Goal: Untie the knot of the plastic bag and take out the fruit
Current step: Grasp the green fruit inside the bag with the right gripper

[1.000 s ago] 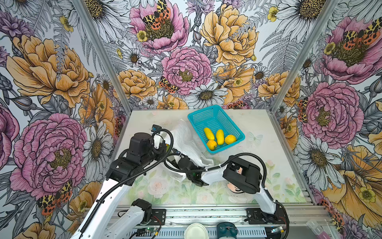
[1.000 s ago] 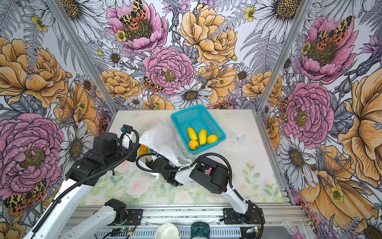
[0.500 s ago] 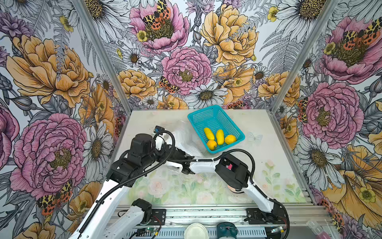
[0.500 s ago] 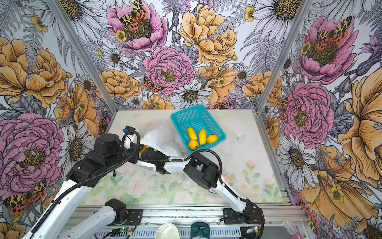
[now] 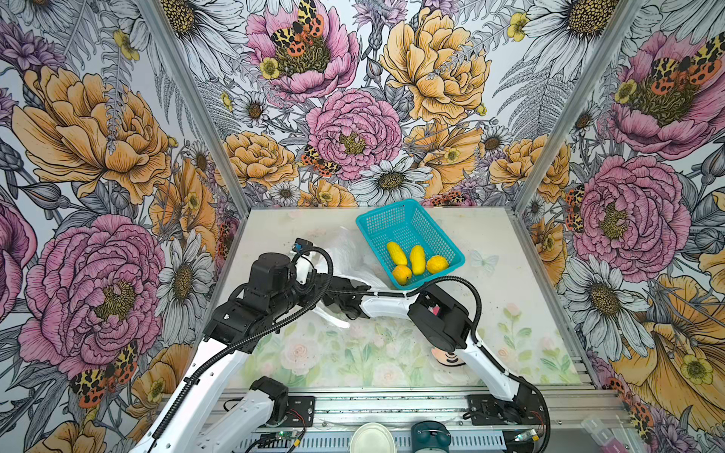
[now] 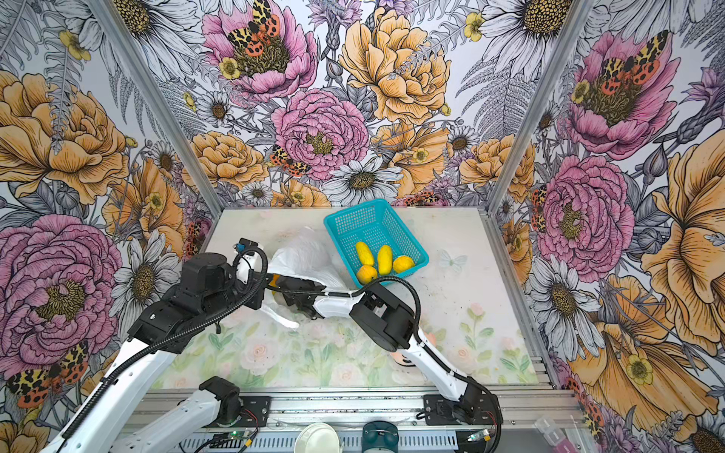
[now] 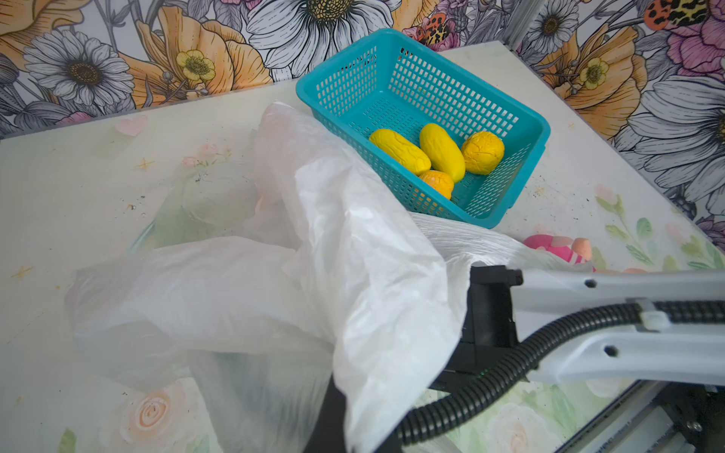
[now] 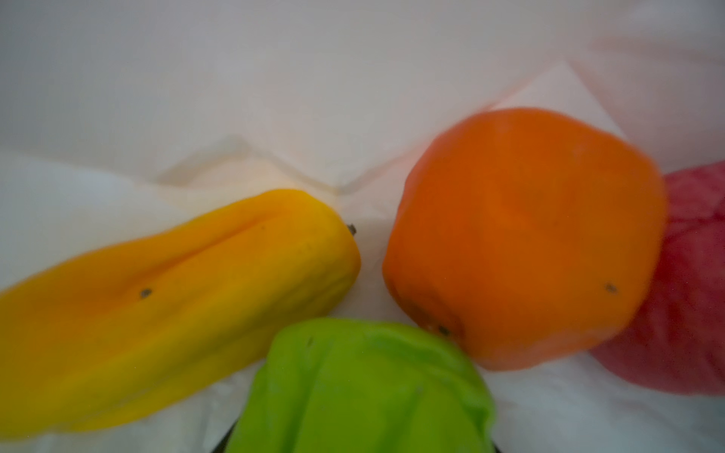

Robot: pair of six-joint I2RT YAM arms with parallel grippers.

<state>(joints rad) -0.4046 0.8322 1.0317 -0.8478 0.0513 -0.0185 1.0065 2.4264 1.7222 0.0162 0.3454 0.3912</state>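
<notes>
The white plastic bag [image 5: 349, 255] [image 6: 306, 255] lies left of the teal basket, its mouth facing the front. My left gripper [image 7: 333, 427] is shut on a raised fold of the bag [image 7: 353, 255], which drapes over it. My right gripper [image 8: 359, 443] reaches inside the bag and is shut on a green fruit [image 8: 365, 388]. Beside it lie a yellow oblong fruit [image 8: 176, 306], an orange fruit [image 8: 521, 235] and a pink-red fruit [image 8: 694, 294]. The knot is out of view; a loose strap end [image 5: 333, 319] trails on the table.
The teal mesh basket [image 5: 382, 211] [image 6: 353, 213] [image 7: 345, 78] stands at the back, right of the bag, and holds several yellow fruits [image 5: 417, 259] [image 7: 441, 151]. A pink plush doll [image 5: 447, 357] [image 7: 557, 245] lies under my right arm near the front.
My right arm has stretched leftward, pushing its gripper from outside the bag's mouth into the bag, and its jaws have narrowed. The left gripper has kept its hold on the bag.
</notes>
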